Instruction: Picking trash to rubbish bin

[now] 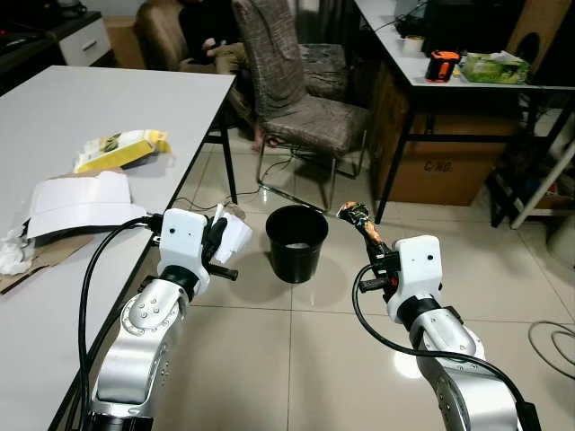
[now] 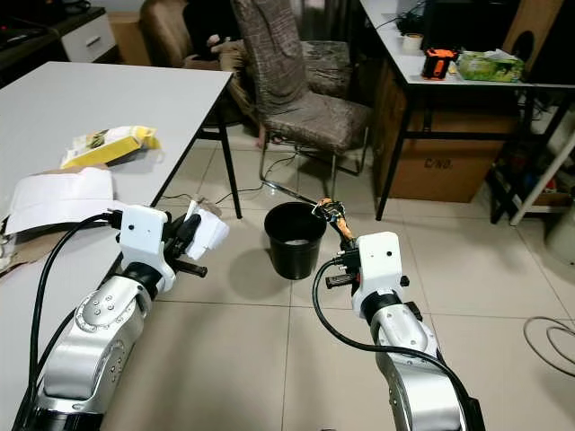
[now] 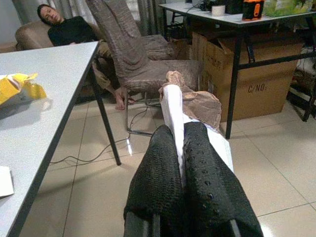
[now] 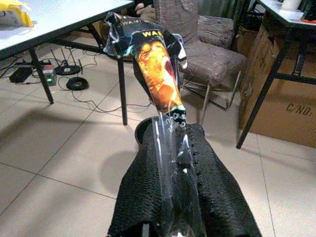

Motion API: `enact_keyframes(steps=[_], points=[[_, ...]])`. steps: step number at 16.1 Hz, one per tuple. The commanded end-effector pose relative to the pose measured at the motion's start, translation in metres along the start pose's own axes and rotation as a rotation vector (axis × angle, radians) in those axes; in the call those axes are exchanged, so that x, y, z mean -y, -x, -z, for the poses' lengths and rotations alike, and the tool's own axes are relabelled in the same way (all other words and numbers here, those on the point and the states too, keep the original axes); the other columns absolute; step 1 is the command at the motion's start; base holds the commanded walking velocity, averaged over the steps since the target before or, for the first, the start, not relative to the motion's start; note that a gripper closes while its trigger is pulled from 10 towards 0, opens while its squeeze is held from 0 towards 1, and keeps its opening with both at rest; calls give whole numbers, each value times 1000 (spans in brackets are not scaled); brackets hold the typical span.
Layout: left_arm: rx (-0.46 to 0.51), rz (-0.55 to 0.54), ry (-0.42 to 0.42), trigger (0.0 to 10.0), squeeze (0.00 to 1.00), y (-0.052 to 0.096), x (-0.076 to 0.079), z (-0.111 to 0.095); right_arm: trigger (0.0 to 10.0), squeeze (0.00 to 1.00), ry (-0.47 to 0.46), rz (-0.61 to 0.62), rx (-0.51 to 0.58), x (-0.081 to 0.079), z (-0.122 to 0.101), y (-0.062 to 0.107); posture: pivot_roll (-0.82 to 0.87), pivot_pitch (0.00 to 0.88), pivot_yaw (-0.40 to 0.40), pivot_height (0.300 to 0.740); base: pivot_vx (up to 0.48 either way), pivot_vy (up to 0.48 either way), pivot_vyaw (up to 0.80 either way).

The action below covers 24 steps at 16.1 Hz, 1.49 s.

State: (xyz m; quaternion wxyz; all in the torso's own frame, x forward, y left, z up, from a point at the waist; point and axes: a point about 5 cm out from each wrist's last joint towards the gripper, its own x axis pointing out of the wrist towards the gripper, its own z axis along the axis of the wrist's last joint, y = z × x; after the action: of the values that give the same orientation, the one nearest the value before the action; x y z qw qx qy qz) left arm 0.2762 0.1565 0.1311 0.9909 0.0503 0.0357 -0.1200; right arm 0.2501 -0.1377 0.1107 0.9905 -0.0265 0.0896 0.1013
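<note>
Right wrist view: my right gripper (image 4: pixel 177 163) pinches a limp, slick snack wrapper (image 4: pixel 155 64) by its tail near the black bin (image 1: pixel 296 241); left gripper (image 3: pixel 183 158) clamps light crumpled paper (image 3: pixel 197 101), both likely to flutter.

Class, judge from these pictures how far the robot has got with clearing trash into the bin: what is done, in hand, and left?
Done: both pieces are picked up. In hand: the left gripper pinches white paper trash; the right gripper pinches a printed wrapper. Both hover near the black bin on the floor. Left: dropping both in, then the yellow packet and white card on the table.
</note>
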Motion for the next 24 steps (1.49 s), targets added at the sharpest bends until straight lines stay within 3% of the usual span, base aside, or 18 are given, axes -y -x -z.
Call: enact_keyframes(steps=[1, 5, 14, 19, 20, 22, 24], points=[[-1, 12, -20, 10000, 0, 0, 1, -2, 10000, 0, -11, 18, -21, 4, 5, -1, -74, 0, 14, 740, 0, 0, 0], [18, 35, -25, 10000, 0, -3, 1, -4, 10000, 0, -17, 20, -33, 8, 9, -3, -77, 0, 16, 740, 0, 0, 0], [-6, 72, -56, 10000, 0, -5, 5, 4, 10000, 0, -17, 23, -47, 8, 19, 0, -68, 0, 24, 740, 325, 0, -319], [-47, 19, -65, 10000, 0, -9, -2, 20, 10000, 0, 72, 26, -55, 8, 22, -4, -76, 0, 28, 740, 350, 0, 0], [-79, -11, -44, 10000, 0, -8, -6, 34, 10000, 0, 89, 96, -60, 19, 32, -8, -79, 0, 30, 740, 352, 0, 0], [-95, -8, -64, 10000, 0, -5, -5, 41, 10000, 0, 3, 142, -51, 28, 38, -9, -76, 0, 29, 740, 351, 0, 0], [-89, -9, -53, 10000, 0, -5, -5, 43, 10000, 0, -17, 141, -41, 28, 38, -10, -75, 0, 28, 740, 351, 0, 0]])
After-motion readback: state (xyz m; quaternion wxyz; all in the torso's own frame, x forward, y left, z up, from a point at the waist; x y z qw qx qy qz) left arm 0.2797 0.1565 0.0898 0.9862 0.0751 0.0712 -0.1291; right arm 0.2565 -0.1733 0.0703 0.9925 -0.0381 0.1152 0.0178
